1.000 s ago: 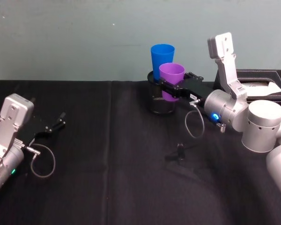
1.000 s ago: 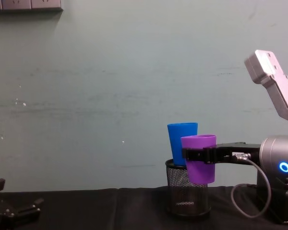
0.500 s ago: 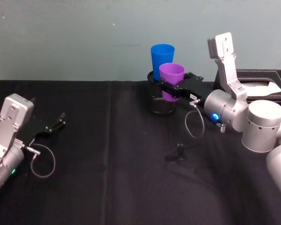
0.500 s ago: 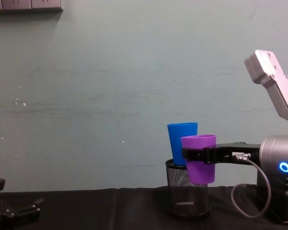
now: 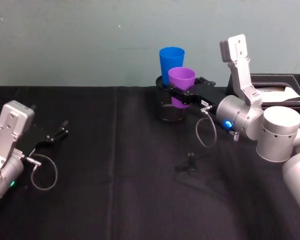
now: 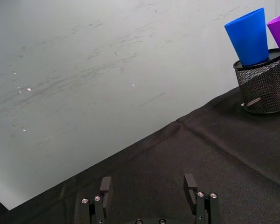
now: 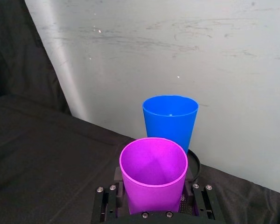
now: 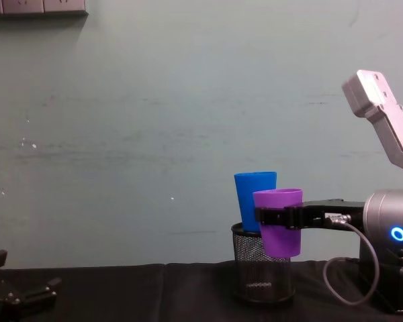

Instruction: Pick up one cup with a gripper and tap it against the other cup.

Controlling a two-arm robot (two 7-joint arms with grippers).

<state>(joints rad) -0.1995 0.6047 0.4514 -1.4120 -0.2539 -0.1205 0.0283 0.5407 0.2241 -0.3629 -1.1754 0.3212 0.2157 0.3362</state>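
Purple cup (image 5: pixel 181 80) sits clamped in my right pincer (image 5: pixel 182 96), held aloft just beside the blue cup (image 5: pixel 171 63) on the mesh holder (image 5: pixel 170 112); my left pincer (image 6: pixel 149 196) rests released, low over the worktop (image 5: pixel 115 175).

No legible text or labels.

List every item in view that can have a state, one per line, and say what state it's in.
purple cup: upright, held off the table in front of the blue cup.
blue cup: upright, standing on the pen holder.
black mesh pen holder: upside down on the table.
right gripper: shut on the purple cup.
left gripper: open, idle over the table's left.
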